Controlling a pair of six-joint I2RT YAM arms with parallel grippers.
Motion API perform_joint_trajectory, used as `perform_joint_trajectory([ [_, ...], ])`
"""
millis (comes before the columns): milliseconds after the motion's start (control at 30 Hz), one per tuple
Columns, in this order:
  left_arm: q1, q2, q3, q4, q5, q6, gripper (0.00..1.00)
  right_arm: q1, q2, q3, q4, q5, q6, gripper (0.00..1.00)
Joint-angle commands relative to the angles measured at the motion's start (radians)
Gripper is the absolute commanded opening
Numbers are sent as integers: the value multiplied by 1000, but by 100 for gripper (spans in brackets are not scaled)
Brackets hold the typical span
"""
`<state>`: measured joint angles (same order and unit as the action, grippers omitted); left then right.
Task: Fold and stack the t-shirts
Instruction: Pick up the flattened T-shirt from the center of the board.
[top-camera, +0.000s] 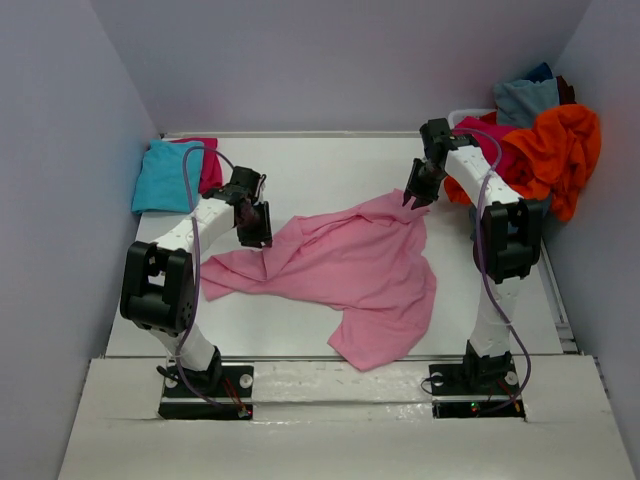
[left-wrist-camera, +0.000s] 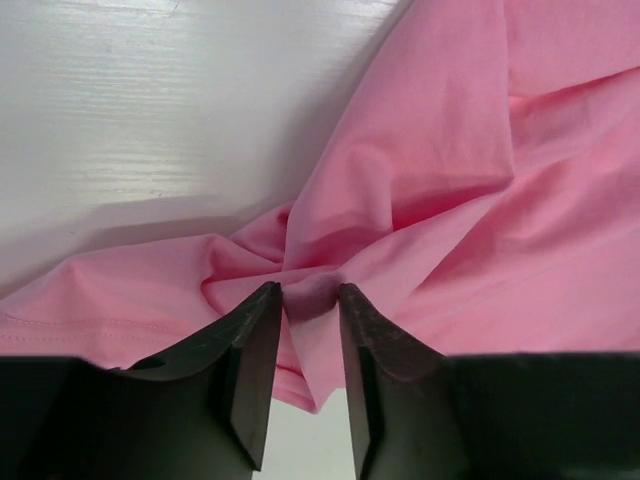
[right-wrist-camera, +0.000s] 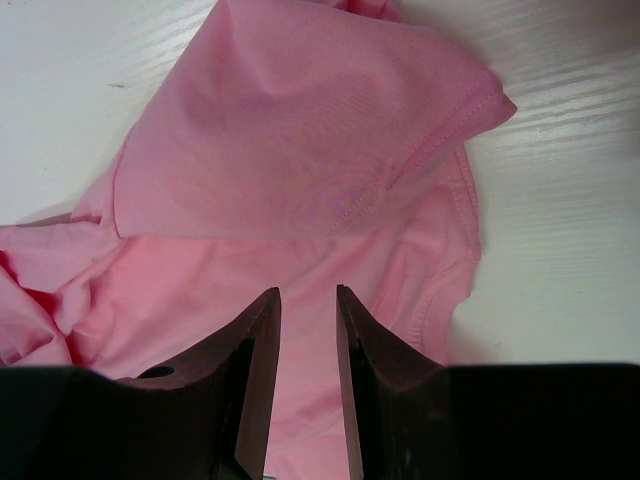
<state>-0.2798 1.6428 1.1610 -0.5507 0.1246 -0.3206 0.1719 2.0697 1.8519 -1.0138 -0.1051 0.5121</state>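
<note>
Pink shirt (top-camera: 350, 265) lies crumpled mid-worktop (top-camera: 330, 160), its long axis slanting from the left edge toward the far right corner. Left gripper (top-camera: 255, 232) pinches a ridge of cloth near the shirt's left end; right gripper (top-camera: 413, 200) hovers part open over the far right end. Each arm sits at its own end, so spreading likely means pulling along that slant. Count: one pink; turquoise shirt (top-camera: 165, 180) and magenta shirt (top-camera: 208, 165) at the far left corner; orange shirt (top-camera: 560, 150), grey-blue shirt (top-camera: 525, 100) and second magenta shirt (top-camera: 480, 135) heaped far right

pink tee (top-camera: 350, 265) rumpled mid-table, turquoise tee (top-camera: 165, 178), magenta tee (top-camera: 208, 165) back-L, orange tee (top-camera: 560, 150), grey-blue tee (top-camera: 525, 100) back-R
</note>
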Motion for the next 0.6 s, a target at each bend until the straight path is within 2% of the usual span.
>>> perform_joint_trajectory([
  [0, -1, -31, 43, -3, 15, 12, 38, 9, -14, 4, 12, 5, -11, 35],
  [300, -1, -40, 37, -9, 14, 12, 22, 9, -17, -14, 17, 5, -12, 35],
  [433, -1, -46, 42, -15, 12, 12, 9, 9, -17, -42, 23, 15, -15, 35],
  [567, -1, -47, 51, -21, 10, 11, 6, 9, -16, -75, 38, 25, -17, 36],
])
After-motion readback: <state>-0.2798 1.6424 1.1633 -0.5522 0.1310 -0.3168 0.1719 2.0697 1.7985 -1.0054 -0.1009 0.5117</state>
